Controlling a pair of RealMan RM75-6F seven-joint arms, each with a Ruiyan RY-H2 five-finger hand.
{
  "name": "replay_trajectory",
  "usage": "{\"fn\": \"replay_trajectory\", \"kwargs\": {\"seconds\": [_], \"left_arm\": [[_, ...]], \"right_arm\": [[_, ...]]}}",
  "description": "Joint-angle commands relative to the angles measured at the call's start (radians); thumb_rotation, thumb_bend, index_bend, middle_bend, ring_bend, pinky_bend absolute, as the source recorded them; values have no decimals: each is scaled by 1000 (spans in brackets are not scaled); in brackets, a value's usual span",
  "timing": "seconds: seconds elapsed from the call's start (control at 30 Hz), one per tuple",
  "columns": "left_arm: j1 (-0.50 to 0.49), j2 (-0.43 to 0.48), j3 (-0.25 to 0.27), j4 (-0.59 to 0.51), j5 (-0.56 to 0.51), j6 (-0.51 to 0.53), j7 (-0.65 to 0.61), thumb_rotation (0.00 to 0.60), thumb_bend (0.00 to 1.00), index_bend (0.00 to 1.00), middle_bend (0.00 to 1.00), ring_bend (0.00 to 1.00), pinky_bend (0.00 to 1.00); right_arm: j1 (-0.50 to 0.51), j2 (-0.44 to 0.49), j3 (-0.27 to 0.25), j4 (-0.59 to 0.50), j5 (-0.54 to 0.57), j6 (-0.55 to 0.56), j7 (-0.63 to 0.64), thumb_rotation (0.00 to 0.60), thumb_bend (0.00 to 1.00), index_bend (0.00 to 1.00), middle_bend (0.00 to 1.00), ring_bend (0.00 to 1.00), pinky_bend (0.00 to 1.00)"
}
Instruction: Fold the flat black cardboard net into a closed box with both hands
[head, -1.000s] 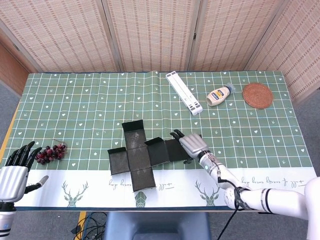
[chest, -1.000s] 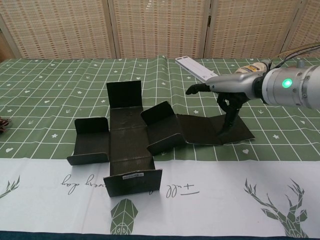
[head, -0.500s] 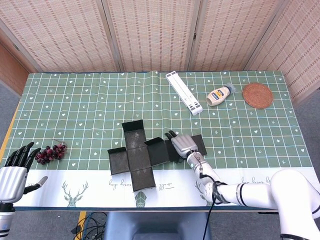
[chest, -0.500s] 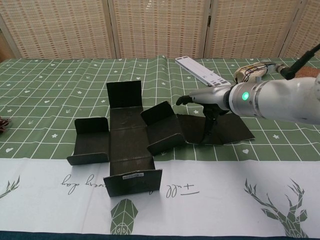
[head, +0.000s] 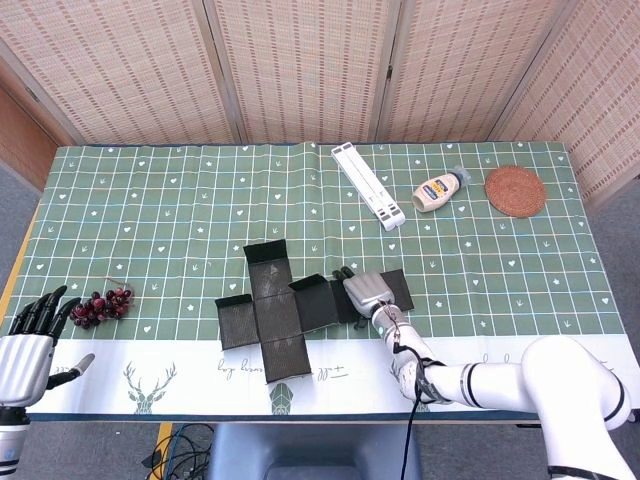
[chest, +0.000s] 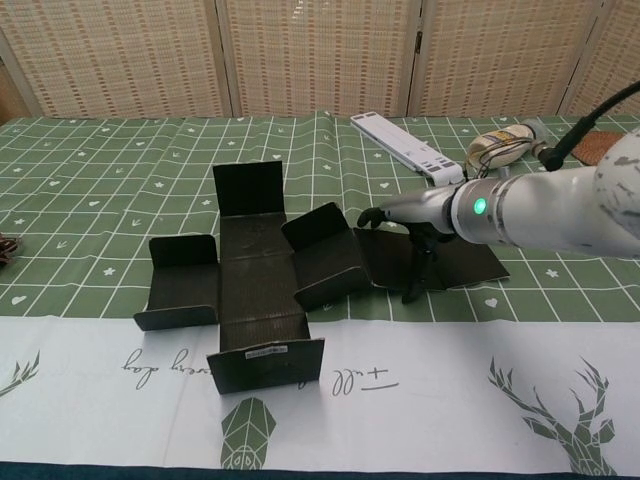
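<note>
We see the black cardboard net (head: 285, 307) lying a little below the middle of the head view, on the green patterned tablecloth (head: 180, 215) near where its white deer-printed border begins. It is cross-shaped and only partly folded: in the chest view the net (chest: 255, 285) has its far flap, its left flap and its near flap tipped up, and the flap just right of centre stands tilted, while the long right-hand panel lies flat on the cloth.

Our right hand (head: 368, 293) sits over that flat right-hand panel, just right of centre in the head view. In the chest view the right hand (chest: 415, 228) reaches in from the right edge of the frame, one finger stretched out toward the tilted flap and the thumb pointing down with its tip past the panel's near edge. The fingers are parted and close around nothing.

Our left hand (head: 30, 345) shows at the lower left corner of the head view, over the table's near left corner, its fingers spread wide and holding nothing.

A bunch of dark grapes (head: 100, 305) lies at the left edge of the cloth. Toward the upper right of the head view lie a white slotted rack (head: 369, 186), a squeeze bottle (head: 440, 190) on its side, and a round woven coaster (head: 516, 191).
</note>
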Motion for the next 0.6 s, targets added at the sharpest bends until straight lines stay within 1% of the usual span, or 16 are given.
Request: {"fn": "replay_trajectory", "kwargs": {"seconds": [0.03, 0.1, 0.2, 0.3, 0.37, 0.4, 0.47, 0.5, 0.53, 0.6], "left_arm": [[-1, -2, -2, 4, 1, 2, -3, 600, 166, 148, 67, 87, 144], [-5, -9, -5, 15, 5, 2, -8, 600, 166, 161, 67, 90, 144], [-19, -21, -11, 33, 17, 0, -17, 600, 166, 188, 69, 101, 144], [-49, -42, -27, 65, 42, -5, -28, 600, 166, 231, 103, 152, 166], [-74, -54, -37, 86, 60, -11, -41, 600, 166, 289, 156, 262, 236], [-86, -60, -42, 95, 68, -16, -47, 600, 166, 307, 178, 346, 272], [-117, -77, -57, 122, 81, -27, -60, 600, 166, 338, 235, 445, 376], [-131, -85, -62, 132, 84, -36, -62, 600, 166, 354, 270, 467, 445], [-146, -92, -67, 141, 87, -47, -62, 600, 166, 368, 305, 554, 537], [-179, -111, -77, 163, 92, -73, -61, 600, 166, 375, 332, 653, 663]], "right_arm": [[9, -10, -7, 9, 4, 1, -5, 600, 135, 0, 70, 722, 944], [12, -16, -9, 14, 4, 7, -5, 600, 164, 13, 117, 733, 944], [15, -21, -10, 19, 0, 12, -3, 600, 232, 104, 181, 754, 944], [6, -26, -4, 23, -28, 34, 14, 600, 255, 166, 229, 769, 945], [-3, -25, 3, 21, -50, 45, 31, 600, 256, 178, 239, 772, 945], [-8, -26, 5, 22, -63, 52, 38, 600, 256, 184, 245, 775, 945], [-19, -31, 9, 27, -94, 70, 54, 600, 256, 191, 256, 781, 945], [-25, -36, 11, 32, -111, 79, 62, 600, 256, 197, 265, 787, 945], [-31, -41, 12, 38, -127, 87, 70, 600, 256, 201, 271, 790, 945], [-45, -54, 15, 51, -165, 100, 88, 600, 256, 206, 278, 795, 945]]}}
